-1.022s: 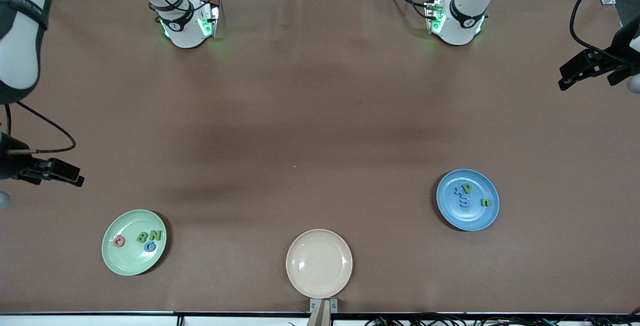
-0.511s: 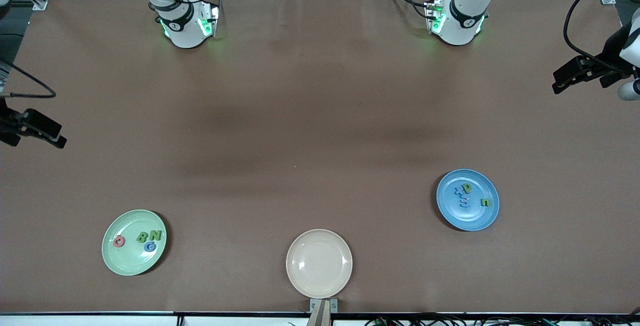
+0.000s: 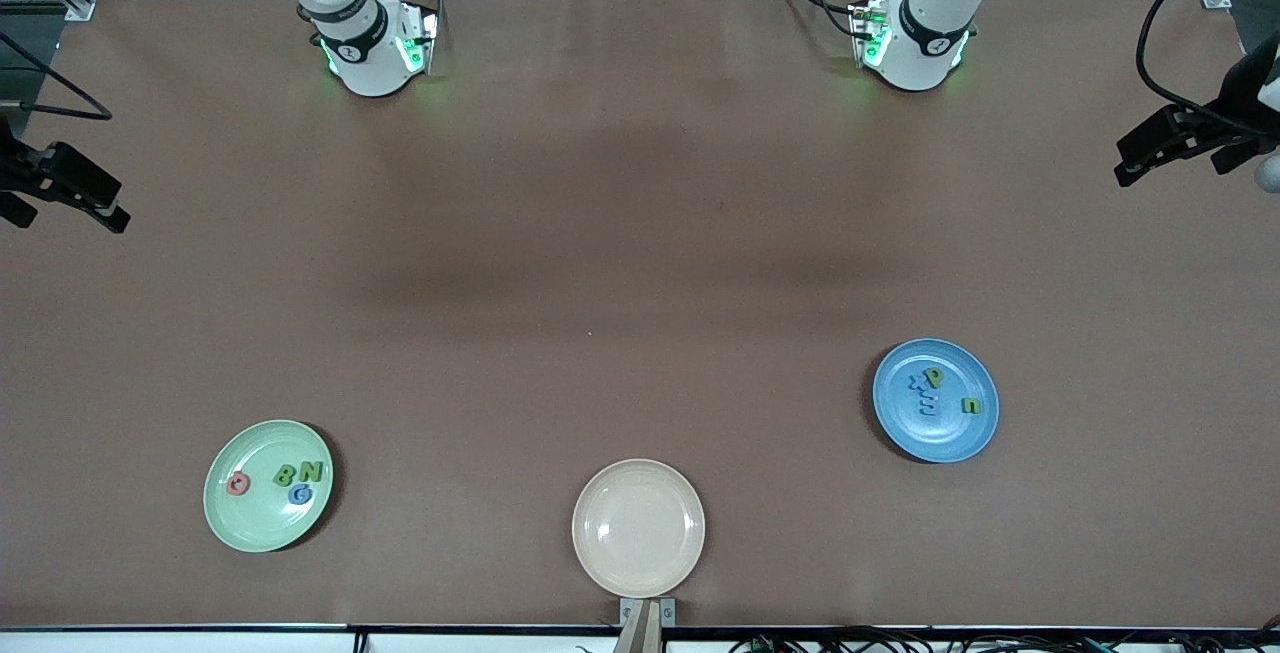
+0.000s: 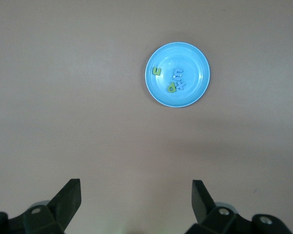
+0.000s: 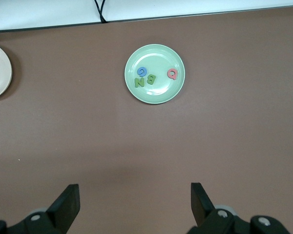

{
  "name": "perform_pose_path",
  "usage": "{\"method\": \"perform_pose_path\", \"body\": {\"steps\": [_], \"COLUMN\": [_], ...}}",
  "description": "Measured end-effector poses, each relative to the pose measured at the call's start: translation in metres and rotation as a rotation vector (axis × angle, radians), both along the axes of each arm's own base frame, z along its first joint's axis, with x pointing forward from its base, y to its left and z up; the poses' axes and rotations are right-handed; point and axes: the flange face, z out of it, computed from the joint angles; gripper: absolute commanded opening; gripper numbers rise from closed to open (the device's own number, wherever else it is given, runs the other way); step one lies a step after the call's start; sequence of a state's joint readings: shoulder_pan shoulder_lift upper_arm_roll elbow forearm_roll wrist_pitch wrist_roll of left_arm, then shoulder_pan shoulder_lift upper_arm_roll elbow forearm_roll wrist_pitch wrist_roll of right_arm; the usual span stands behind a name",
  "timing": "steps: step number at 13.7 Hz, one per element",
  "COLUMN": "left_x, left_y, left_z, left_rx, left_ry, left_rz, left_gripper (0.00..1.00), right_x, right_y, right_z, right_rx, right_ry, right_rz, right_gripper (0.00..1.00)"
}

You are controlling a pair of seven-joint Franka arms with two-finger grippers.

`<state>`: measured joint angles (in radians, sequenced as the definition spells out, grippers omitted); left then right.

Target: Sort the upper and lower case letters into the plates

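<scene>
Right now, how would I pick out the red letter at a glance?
Find the pale green plate at the right arm's end of the table, near the front camera. Four letters lie in it: green B, green N and blue G clustered together. The red letter sits apart from them, the only red piece, a Q in the right wrist view.

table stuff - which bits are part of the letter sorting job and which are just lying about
Part of the job:
- pale green plate holding the red capital, B, N, G
- blue plate holding p, n, x, m

Lying about:
- cream-pink plate, nothing in it
</scene>
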<state>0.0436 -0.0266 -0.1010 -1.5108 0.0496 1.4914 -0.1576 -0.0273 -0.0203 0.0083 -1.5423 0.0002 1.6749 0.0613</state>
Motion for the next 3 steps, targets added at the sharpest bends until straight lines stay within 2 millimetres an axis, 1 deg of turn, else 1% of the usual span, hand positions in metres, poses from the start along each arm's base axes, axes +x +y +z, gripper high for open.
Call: {"method": "perform_pose_path", "body": {"steps": [3], "left_x": [-0.0010], "left_y": [-0.0029], "left_z": [-0.0009], "left_rx": [0.001], "left_ry": [0.009], "left_rz": [-0.005], "left_gripper": [1.00], "right_x": [0.0002], "right_y": [0.0009], "right_z": [0.0002], "right_rx": [0.000], "right_ry": [-0.003], "right_rz": [0.002], "right_gripper": [1.00]}}
